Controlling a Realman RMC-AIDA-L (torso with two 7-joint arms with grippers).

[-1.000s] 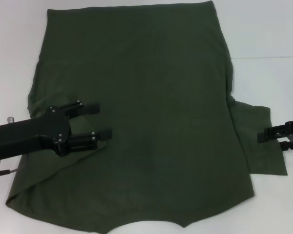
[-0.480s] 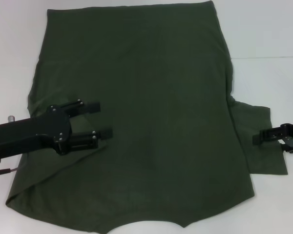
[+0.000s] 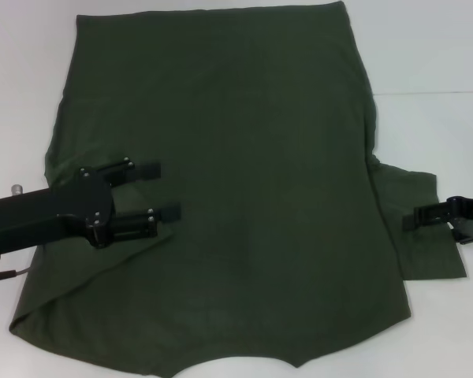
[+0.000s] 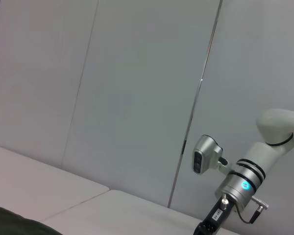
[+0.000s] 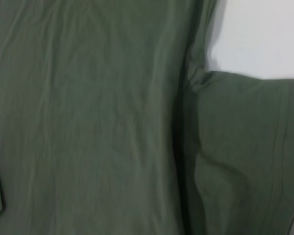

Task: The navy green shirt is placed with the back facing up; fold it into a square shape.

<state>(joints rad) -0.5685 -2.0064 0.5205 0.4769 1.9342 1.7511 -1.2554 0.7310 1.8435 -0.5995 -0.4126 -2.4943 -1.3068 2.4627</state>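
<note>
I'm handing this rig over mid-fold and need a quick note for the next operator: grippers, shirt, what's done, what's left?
Left gripper: open, over the shirt's left side, holding nothing.
Right gripper: at the right sleeve; whether it grips is unclear.
Navy green shirt: spread on the white table, plain side up. The left sleeve appears folded onto the body; the right sleeve lies spread out.
Left: fold the right sleeve in, then fold the body into a square.

White table (image 3: 433, 47); navy green shirt (image 3: 244, 181) spread flat on it.

Shirt (image 3: 236, 181) collar at frame edge
</note>
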